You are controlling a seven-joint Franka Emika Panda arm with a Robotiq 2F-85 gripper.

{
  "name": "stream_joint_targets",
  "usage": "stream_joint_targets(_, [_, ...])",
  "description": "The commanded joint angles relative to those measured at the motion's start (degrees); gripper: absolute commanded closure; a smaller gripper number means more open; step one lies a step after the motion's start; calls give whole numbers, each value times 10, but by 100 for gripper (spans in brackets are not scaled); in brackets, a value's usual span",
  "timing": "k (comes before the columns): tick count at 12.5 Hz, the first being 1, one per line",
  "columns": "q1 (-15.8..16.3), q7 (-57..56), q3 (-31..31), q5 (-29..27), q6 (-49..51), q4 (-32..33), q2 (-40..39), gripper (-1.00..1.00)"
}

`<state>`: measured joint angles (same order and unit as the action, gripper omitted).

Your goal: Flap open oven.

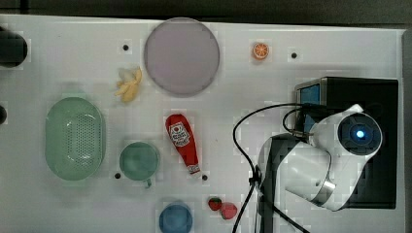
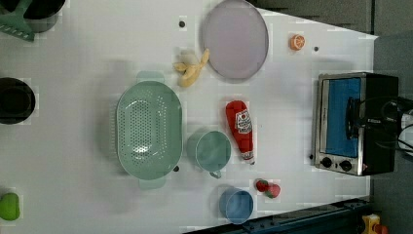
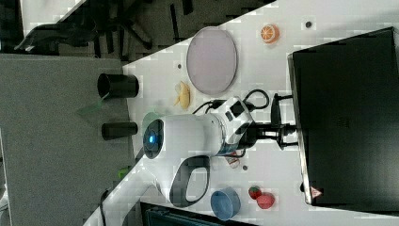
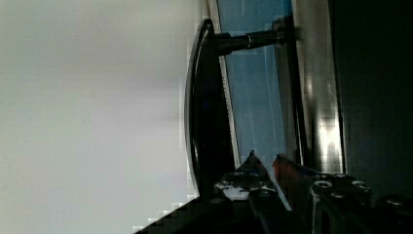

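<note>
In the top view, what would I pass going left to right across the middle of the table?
Green colander → green cup → ketchup bottle → robot arm in front of the oven.

A: What is standing in front of the oven [image 2: 358,124] door?

B: The robot arm is standing there. The ketchup bottle [image 2: 240,127] is lying well apart from the oven, and the strawberries [image 2: 268,187] are sitting near the oven's knob end.

A: And at the handle?

B: The end effector [image 4: 265,163] is sitting right at the dark handle [image 4: 207,105]; in the wrist view its narrowly parted tips are crowding the slim gap between handle and glass. The arm's black cable [image 1: 243,141] is looping over the table beside the oven.
</note>
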<state>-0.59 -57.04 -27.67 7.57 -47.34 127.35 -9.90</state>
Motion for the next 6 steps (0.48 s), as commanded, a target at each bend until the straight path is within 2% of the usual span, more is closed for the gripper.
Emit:
stream_joint_targets(1, [2, -22, 8, -4, -6, -2, 7, 65])
stream_joint_targets(4, [7, -19, 22, -1, -5, 2, 6, 65])
stream_joint_targets(6, [15, 15, 37, 30, -3, 8, 3, 65])
